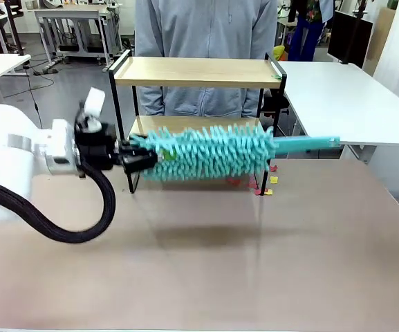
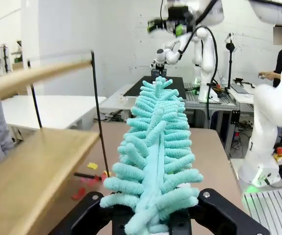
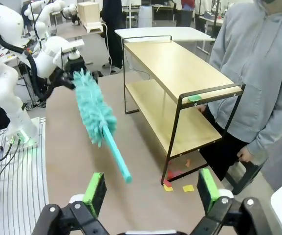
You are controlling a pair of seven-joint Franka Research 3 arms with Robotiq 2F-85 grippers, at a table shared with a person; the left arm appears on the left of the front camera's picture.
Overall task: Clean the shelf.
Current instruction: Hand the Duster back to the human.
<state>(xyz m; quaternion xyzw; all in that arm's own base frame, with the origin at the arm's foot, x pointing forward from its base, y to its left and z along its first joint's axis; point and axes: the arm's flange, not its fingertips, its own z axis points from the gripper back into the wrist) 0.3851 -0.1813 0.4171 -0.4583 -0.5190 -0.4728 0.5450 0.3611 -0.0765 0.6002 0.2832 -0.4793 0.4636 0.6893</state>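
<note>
The shelf (image 1: 198,72) stands at the far side of the brown surface (image 1: 254,263), just in front of a person in a grey hooded top (image 1: 206,34). It has two light wood boards in a thin black frame; a small green thing (image 3: 195,98) lies on a corner of the top board.

The left claw (image 1: 138,160) comes in from the left side and is pressed together on the fluffy end of a turquoise duster (image 1: 209,152) — it pinches the duster by its soft head, not by the handle. The duster lies nearly level, above the surface and in front of the lower board, and its smooth handle (image 1: 306,143) points to the right, past the right legs of the shelf. In the left wrist view the duster rises straight up between the black fingers (image 2: 82,218).

The right claw (image 3: 150,188) hovers over the surface with its green pads (image 3: 96,192) spread wide — nothing is between them.

Some small red and yellow scraps (image 1: 263,184) lie on the surface near the right front leg of the shelf.
</note>
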